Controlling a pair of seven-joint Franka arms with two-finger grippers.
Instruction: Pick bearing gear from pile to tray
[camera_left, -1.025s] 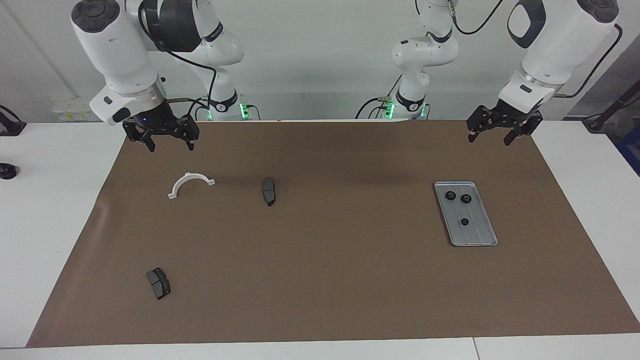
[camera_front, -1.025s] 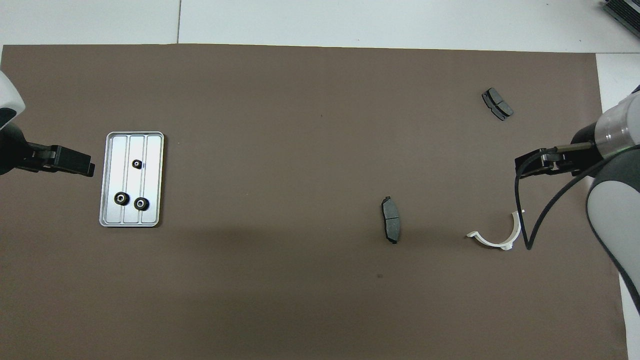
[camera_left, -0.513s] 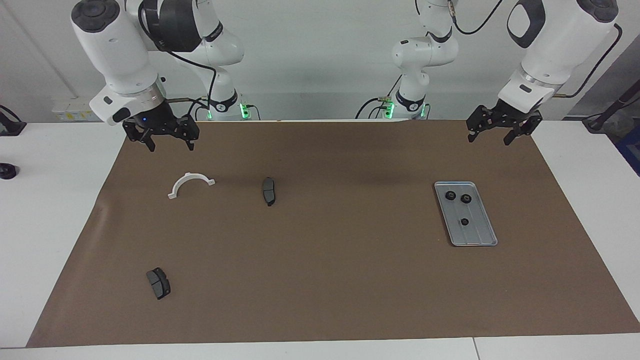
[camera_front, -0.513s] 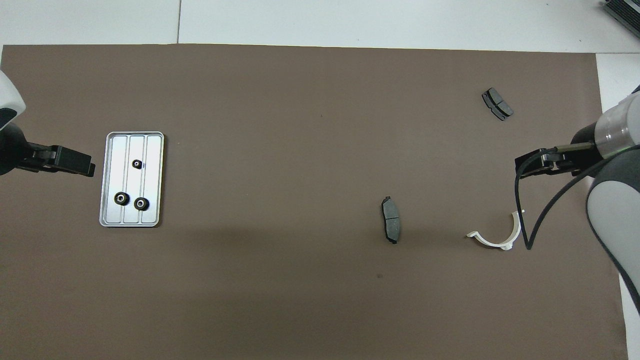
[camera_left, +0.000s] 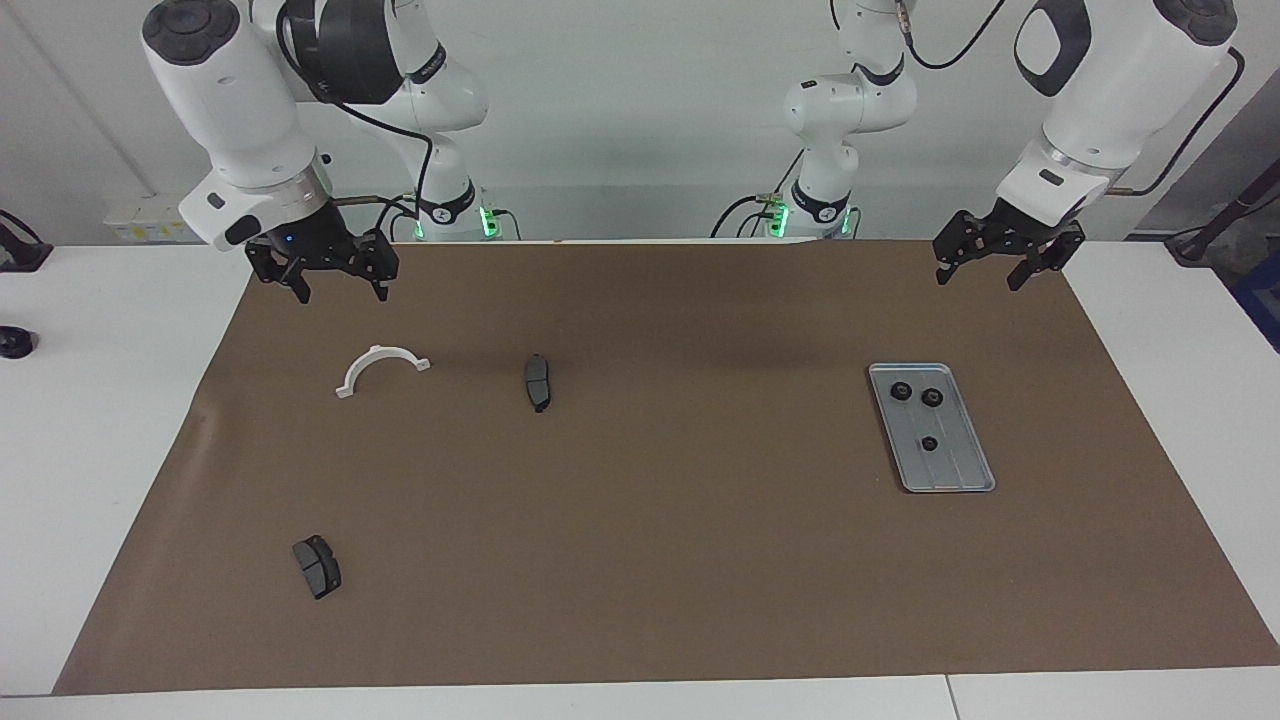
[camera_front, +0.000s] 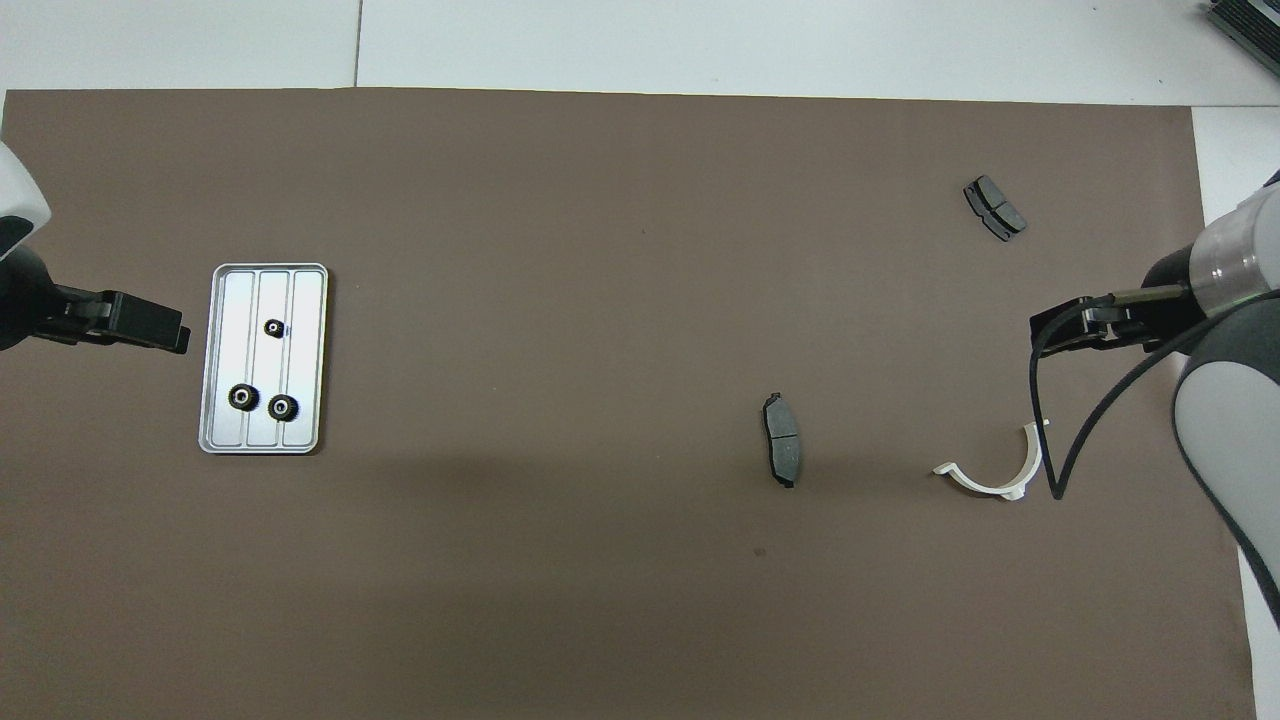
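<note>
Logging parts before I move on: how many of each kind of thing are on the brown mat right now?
Black gears: 3, all in the tray
Grey brake pads: 2
White half-ring: 1
Metal tray: 1
Total: 7

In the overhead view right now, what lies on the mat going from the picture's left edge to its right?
Tray holding three gears → brake pad → white half-ring. The second brake pad overlaps the half-ring's span, so it is left out.
</note>
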